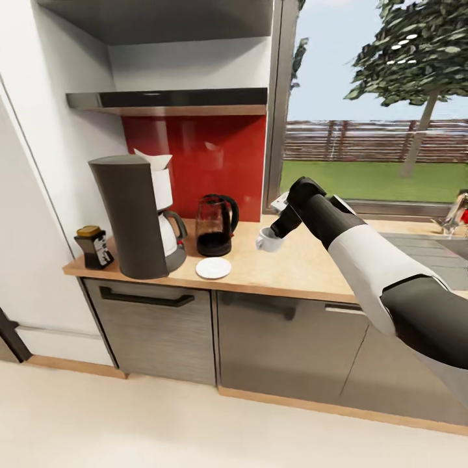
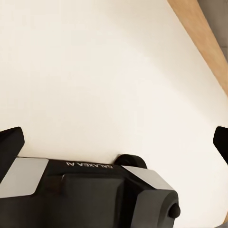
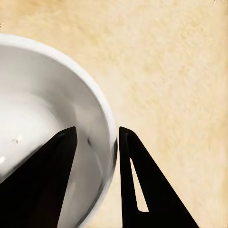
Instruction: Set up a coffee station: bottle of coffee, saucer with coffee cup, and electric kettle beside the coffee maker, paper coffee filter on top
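Head view has the right gripper (image 1: 275,235) pinching the coffee cup (image 1: 267,240) by its rim, one finger inside, over the countertop (image 1: 305,263); the cup step is underway, and next it likely needs carrying onto the saucer (image 1: 213,268) beside the electric kettle (image 1: 215,225).

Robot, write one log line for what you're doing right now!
step: cup to saucer | right gripper: shut on coffee cup rim | saucer: bare, by coffee maker | left gripper: open
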